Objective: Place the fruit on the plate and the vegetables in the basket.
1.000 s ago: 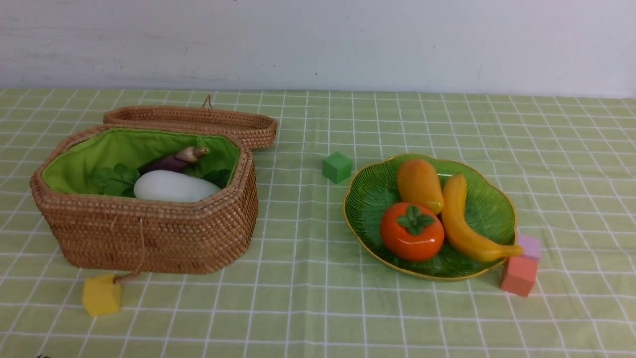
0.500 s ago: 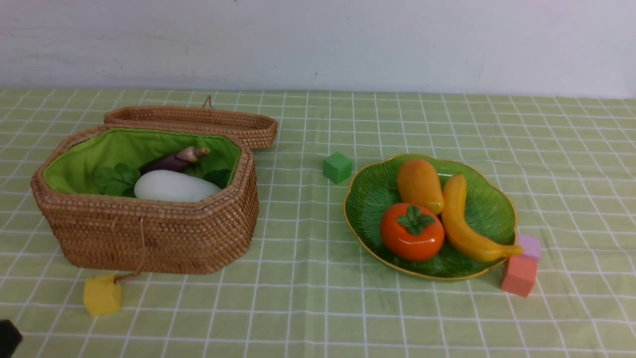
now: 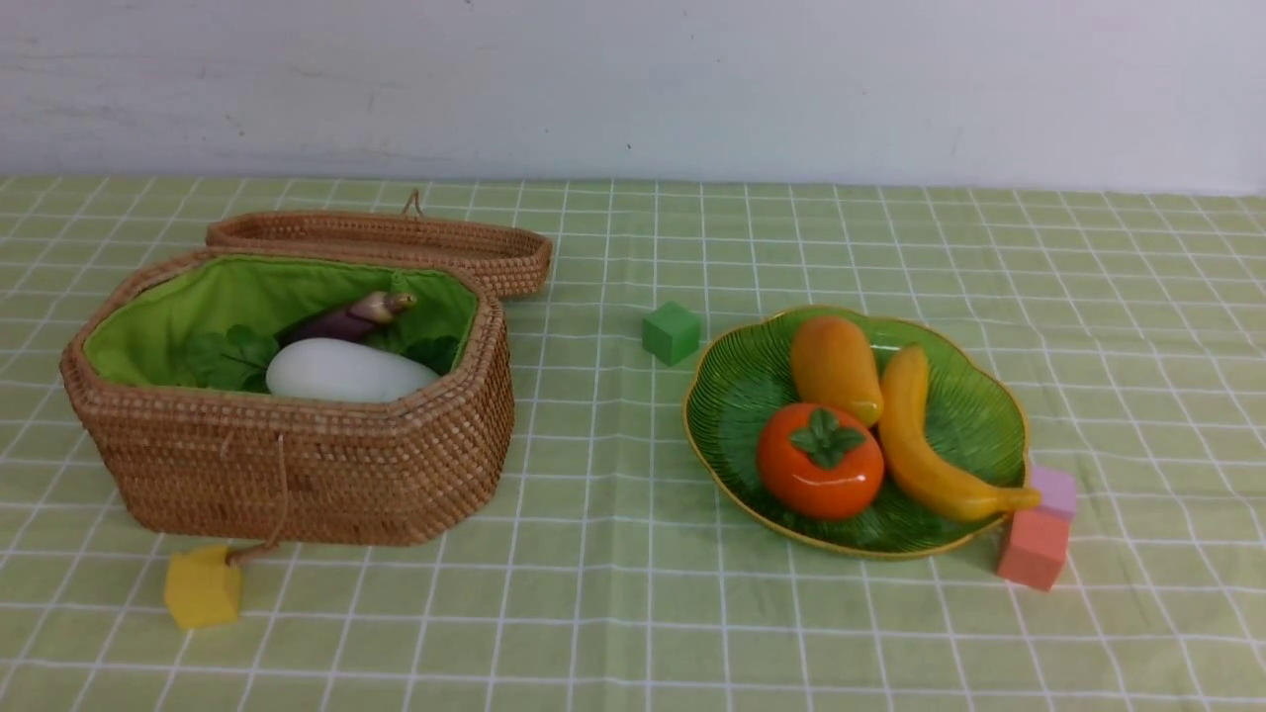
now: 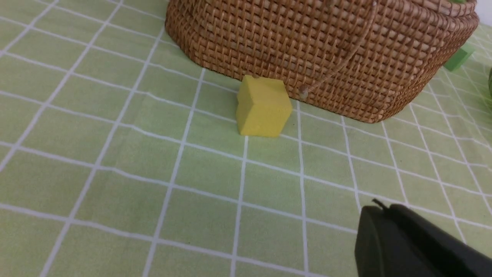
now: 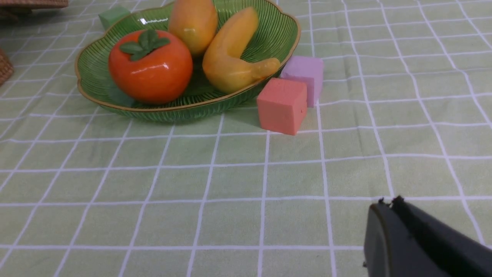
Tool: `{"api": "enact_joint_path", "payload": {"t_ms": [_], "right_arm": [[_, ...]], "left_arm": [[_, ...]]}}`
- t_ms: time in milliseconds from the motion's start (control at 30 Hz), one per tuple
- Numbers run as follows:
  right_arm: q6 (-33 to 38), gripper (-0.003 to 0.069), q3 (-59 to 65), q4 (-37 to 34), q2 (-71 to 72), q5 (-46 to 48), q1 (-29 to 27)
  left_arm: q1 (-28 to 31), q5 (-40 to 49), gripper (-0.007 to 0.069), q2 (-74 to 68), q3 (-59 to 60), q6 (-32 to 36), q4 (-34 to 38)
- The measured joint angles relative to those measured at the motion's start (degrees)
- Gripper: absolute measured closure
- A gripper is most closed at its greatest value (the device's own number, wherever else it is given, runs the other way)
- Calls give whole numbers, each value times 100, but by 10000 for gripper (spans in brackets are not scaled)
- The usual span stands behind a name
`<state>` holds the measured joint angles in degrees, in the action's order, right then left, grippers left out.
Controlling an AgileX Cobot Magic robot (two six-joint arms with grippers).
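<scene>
On the right, the green glass plate [image 3: 969, 415] holds the fruit: a mango [image 3: 834, 368], a banana [image 3: 920, 445] and a persimmon [image 3: 819, 462]. The wicker basket [image 3: 297, 475] on the left stands with its lid back; inside lie a white radish [image 3: 346, 371] and a purple eggplant [image 3: 346, 318]. Neither arm shows in the front view. My left gripper [image 4: 378, 209] is shut and empty, low over the cloth near the basket [image 4: 326, 50]. Short of the plate [image 5: 96, 80], my right gripper [image 5: 388, 204] is also shut and empty.
A yellow cube [image 3: 203, 587] sits by the basket's front, touching its cord. A green cube [image 3: 672, 332] lies between basket and plate. An orange-pink cube [image 3: 1034, 547] and a lilac cube [image 3: 1054, 490] stand against the plate's right edge. A pale wall closes the back.
A dark piece of the left arm showed at the bottom left corner half a second ago and has gone from the front view. The fruit, vegetables and cubes have not moved.
</scene>
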<state>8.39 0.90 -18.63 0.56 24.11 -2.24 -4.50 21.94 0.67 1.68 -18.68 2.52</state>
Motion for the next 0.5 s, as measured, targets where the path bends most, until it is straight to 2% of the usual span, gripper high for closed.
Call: {"api": "enact_joint_path", "payload": {"t_ms": [500], "right_arm": [[0,636,0,0,0,0,0]], "left_arm": [[0,-13,638,0,0,0,2]]}}
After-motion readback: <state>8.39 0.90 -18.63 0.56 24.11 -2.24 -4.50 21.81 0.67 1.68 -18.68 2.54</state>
